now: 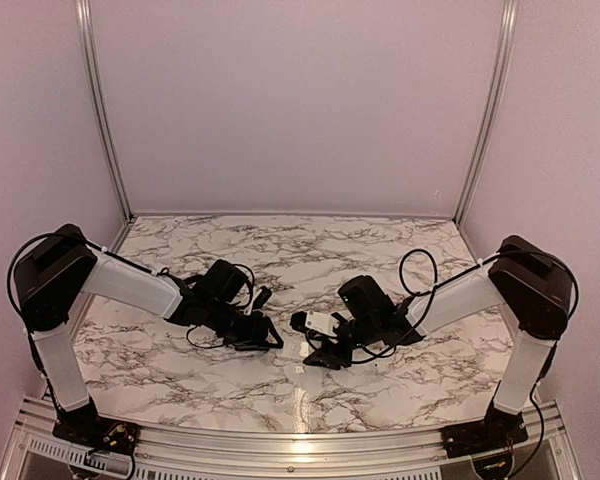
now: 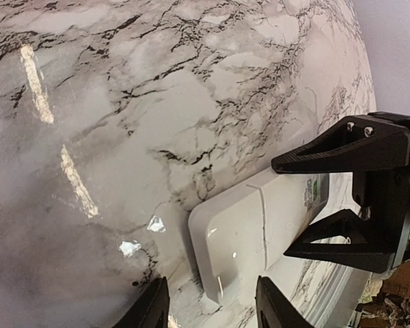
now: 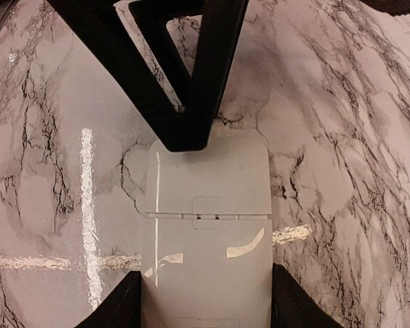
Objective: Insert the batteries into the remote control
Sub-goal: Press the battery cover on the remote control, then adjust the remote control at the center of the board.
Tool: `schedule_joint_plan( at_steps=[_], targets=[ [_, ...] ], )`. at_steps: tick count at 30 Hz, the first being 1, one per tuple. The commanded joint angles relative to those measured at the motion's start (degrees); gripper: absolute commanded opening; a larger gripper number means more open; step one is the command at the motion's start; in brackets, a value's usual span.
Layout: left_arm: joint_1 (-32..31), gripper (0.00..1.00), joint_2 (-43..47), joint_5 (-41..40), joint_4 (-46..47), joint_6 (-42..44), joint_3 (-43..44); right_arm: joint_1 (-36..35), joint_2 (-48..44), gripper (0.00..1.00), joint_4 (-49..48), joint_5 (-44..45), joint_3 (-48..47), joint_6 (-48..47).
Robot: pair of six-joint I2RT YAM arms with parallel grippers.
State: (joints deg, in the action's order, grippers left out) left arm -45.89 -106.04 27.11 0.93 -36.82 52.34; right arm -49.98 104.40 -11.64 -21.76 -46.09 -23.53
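Overhead, left arm (image 1: 130, 285): elbow folded out towards the left wall, forearm reaching right and low over the grey-veined white marble tabletop (image 1: 280, 240). The left gripper (image 1: 265, 335) is at the centre. Right arm (image 1: 460, 300): mirrored, forearm reaching left, with the right gripper (image 1: 318, 345) just beside the left one. The small flat white rectangular plastic remote control (image 1: 322, 322) sits at the right gripper. Open marble runs behind both arms to the back wall and in front to the aluminium rail (image 1: 280, 445).

Left wrist view: the left gripper's two black fingertips (image 2: 150, 311) stand wide apart and clamp nothing. The remote control's rounded end lies just before the gap, back side up, with a seam across it. The right gripper's triangular fingers (image 2: 348, 147) sit one on each long edge. Bare marble fills the upper left.

Right wrist view: the right gripper's own fingers (image 3: 116, 304) press both long edges of the remote control, closed on it. One left finger's tip (image 3: 184, 130) meets its far end. The remote control rests on the marble. Bare marble lies on either side.
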Motion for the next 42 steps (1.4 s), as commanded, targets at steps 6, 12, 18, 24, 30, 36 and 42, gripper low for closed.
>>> schedule_joint_plan(
  at_steps=[6,12,18,24,30,36,42],
  targets=[
    [0.29,0.54,0.51,-11.23,-12.02,3.08,-3.11,-1.62,5.92,0.0,8.15,-1.92,-4.49,2.16],
    [0.27,0.59,3.43,-12.8,-9.72,4.17,-3.46,-1.46,5.73,0.23,9.41,-2.21,-4.42,2.99],
    [1.17,0.62,4.08,-12.4,-9.48,4.36,-3.29,-0.67,3.66,0.41,10.31,-2.05,-4.55,2.3],
    [1.95,0.7,4.47,-12.93,-10.14,5.35,-2.23,0.23,0.91,0.72,11.37,0.5,-3.97,1.58],
    [3.25,0.94,5.88,-12.7,-10.22,5.35,-2.41,0.41,-0.09,0.99,16.91,1.79,-5.31,2.25],
    [4.24,0.99,6.47,-12.86,-10.27,5.69,-2.41,0.3,0.32,0.99,23.45,11.83,-7.39,2.38],
    [5.33,0.99,7.63,-13.55,-10.08,6.18,-2.75,1.68,0.2,0.99,26.89,18.34,-8.17,2.58]
  ],
)
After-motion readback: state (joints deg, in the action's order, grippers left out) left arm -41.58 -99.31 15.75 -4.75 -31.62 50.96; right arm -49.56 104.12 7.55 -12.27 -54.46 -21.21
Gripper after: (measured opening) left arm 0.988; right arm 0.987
